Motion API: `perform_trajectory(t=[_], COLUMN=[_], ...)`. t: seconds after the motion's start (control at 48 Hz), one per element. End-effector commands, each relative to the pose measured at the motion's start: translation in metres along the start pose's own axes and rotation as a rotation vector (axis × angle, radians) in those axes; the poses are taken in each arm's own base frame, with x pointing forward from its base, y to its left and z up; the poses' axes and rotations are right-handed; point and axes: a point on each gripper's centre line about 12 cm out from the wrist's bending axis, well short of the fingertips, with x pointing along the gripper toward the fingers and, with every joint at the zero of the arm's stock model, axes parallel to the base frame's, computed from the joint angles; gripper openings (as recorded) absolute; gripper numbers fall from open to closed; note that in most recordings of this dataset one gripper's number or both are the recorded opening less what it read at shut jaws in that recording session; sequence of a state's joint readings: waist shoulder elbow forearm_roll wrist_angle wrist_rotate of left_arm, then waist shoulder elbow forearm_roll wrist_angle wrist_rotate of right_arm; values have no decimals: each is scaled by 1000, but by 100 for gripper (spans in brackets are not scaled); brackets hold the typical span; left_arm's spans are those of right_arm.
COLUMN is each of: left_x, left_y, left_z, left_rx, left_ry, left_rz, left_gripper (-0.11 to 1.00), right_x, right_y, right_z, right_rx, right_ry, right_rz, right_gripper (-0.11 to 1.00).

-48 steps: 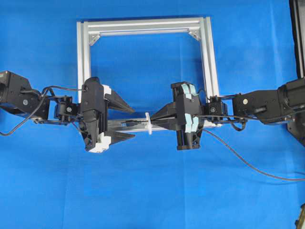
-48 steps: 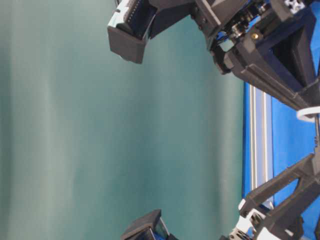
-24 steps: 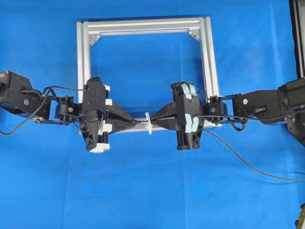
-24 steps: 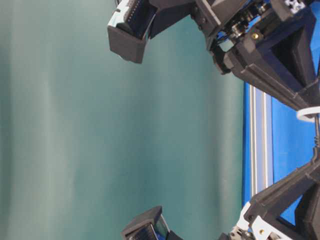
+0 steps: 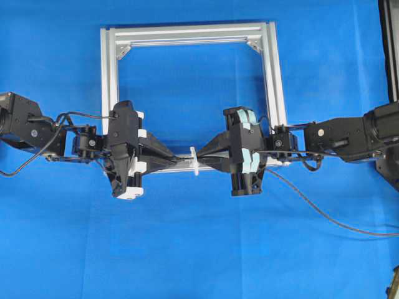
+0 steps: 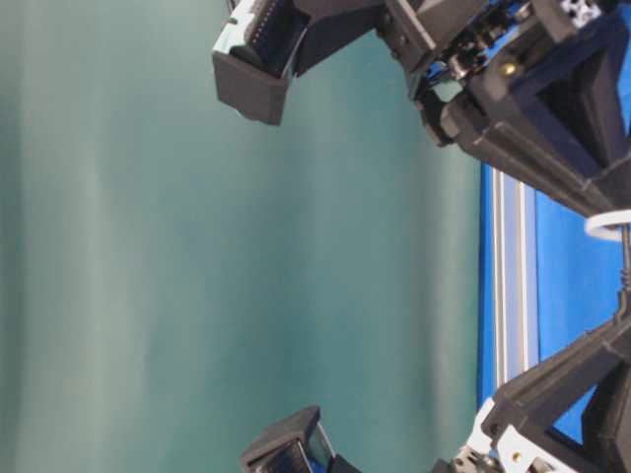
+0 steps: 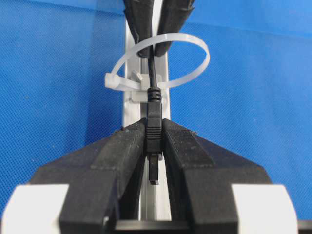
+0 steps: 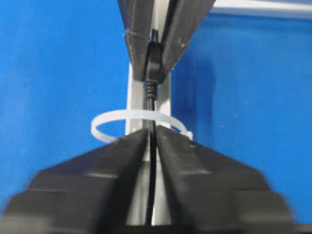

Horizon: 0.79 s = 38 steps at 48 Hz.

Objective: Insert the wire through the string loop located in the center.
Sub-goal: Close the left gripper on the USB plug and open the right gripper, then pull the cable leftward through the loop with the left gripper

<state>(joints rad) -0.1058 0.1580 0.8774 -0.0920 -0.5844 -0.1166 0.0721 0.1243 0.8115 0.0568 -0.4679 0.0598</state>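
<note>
The wire [image 5: 324, 215] runs in from the right and passes through the small white string loop [image 5: 194, 161] standing on the front bar of the aluminium frame [image 5: 187, 34]. My left gripper [image 5: 181, 160] is shut on the wire's dark plug [image 7: 154, 122], just left of the loop. My right gripper [image 5: 203, 160] is shut on the thin cable just right of the loop. In the left wrist view the loop [image 7: 113, 81] stands beyond my left gripper [image 7: 154, 127], with the cable through it. In the right wrist view the loop [image 8: 126, 113] circles the cable ahead of my right gripper [image 8: 151, 135].
The silver frame lies flat on the blue cloth, its front bar under both grippers. The wire's slack trails off to the right edge. A dark stand [image 5: 389, 50] is at the far right.
One second ago my left gripper was open around the plug; it has since shut on it. The right gripper, wire and loop have not moved.
</note>
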Motion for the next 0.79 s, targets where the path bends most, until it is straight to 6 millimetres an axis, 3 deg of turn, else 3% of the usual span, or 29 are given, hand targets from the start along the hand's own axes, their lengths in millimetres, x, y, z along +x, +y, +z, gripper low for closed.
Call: perform_trajectory(t=[0.0,0.187,0.271,0.771], left_x=[0,0,0,-7], left_y=[-1,-1,-1,0], left_z=[9,9,9,6], left_rx=[-1,-1,0,-1], left_ry=[-29,-29,-27,-23], left_rz=[-3,-3,-4,-2], left_gripper=[8,8,8,8], right_x=[-1,-1,-1,-1], right_y=[2,1,1,1], right_z=[10,8,8,8], right_rx=[3,3,3,3], right_ry=[-30,-18,-17,-17], right_rz=[4,2,2,2], right_gripper=[26,81,96,97])
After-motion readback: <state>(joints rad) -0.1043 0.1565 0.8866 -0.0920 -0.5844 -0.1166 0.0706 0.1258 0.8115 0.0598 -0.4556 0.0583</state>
